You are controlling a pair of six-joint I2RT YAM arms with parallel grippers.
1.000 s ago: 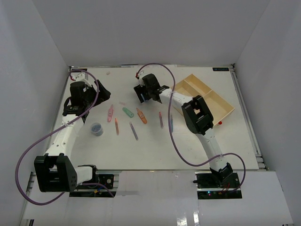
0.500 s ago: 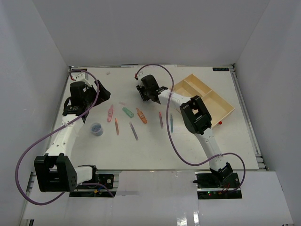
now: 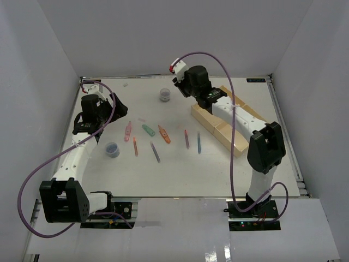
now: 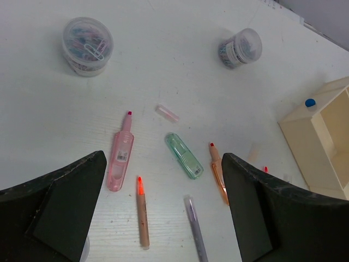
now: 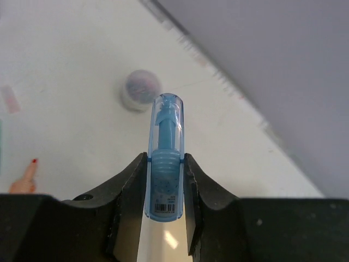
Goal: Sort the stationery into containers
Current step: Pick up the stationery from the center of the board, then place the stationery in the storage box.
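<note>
My right gripper [image 5: 165,157] is shut on a short chunky blue piece [image 5: 165,180] and hangs high above the back of the table [image 3: 184,87], left of the beige tray [image 3: 206,119]. A grey tub [image 3: 164,95] stands below and beyond it [image 5: 140,89]. My left gripper [image 4: 163,218] is open and empty at the back left [image 3: 112,106], above the loose stationery: a pink piece [image 4: 121,158], a green piece [image 4: 184,155], an orange piece [image 4: 218,173], an orange pen [image 4: 142,213] and a purple pen [image 4: 196,229].
A second grey tub [image 3: 112,149] stands near the left arm. A red pen [image 3: 186,138] and a blue pen [image 3: 198,142] lie left of the tray. The right arm crosses over the tray and hides part of it. White walls enclose the table.
My right gripper closed on the blue piece, then rose and swung toward the back right, uncovering the grey tub. The tray's near wall came into fuller view. The left arm stayed still.
</note>
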